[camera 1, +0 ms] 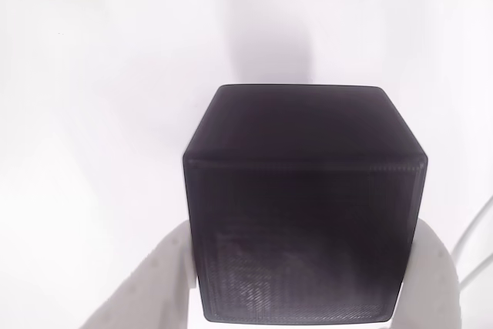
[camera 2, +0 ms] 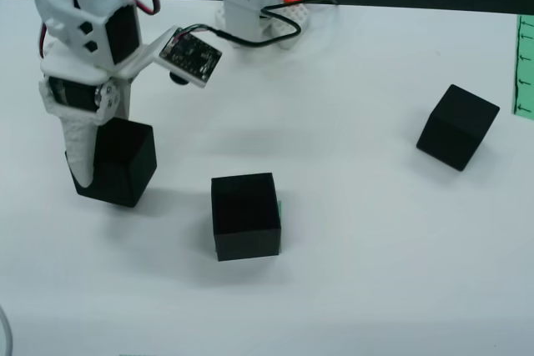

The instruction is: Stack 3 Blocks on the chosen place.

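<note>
Grips the held cube [camera 2: 117, 164] in the claw [camera 2: 93, 166], at the left of the overhead view. Closed to the cube's width, with the white fingers [camera 1: 158, 275] pressed against opposite side faces low down, as seen from the wrist view. Leaves the top and front faces free, probably so the cube can be set flat on another. Cannot tell whether this cube rests on the white surface [camera 2: 359, 273] or hangs just above it; appears slightly tilted in the overhead view.

Just to the right, finds the middle cube [camera 2: 244, 214] standing square on the surface. Shows a thin sliver of green [camera 2: 280, 210] at its right edge, so likely sits on the chosen place and serves as the base of the stack. Judged from that, puts the task at about a third done, with the held cube next to go on top.

Further right, well apart from both, finds the right cube [camera 2: 457, 127], turned at an angle and untouched. Beyond it, at the picture's edge, catches the long green striped strip [camera 2: 526, 64], not the target.

No bin, tray or box in play; only the covered green patch to receive things, with one cube on it so far.
</note>
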Motion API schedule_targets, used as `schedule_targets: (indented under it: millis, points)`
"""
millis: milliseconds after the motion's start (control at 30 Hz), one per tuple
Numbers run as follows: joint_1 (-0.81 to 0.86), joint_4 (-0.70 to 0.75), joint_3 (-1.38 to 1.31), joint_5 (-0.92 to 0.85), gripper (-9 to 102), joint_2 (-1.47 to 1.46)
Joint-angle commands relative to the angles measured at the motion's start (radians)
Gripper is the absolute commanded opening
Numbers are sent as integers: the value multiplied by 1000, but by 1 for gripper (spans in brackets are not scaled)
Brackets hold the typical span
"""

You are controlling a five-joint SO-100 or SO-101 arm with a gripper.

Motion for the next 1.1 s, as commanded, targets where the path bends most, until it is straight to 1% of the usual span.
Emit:
schedule_targets:
  millis: [0,167,367,833,1067]
  points:
    - [-43,8,55,-18,22,229]
    - [-192,9,91,-5,22,405]
    - [-319,9,92,6,22,408]
    - [-377,9,-17,12,22,163]
    - [-405,9,-28,15,22,124]
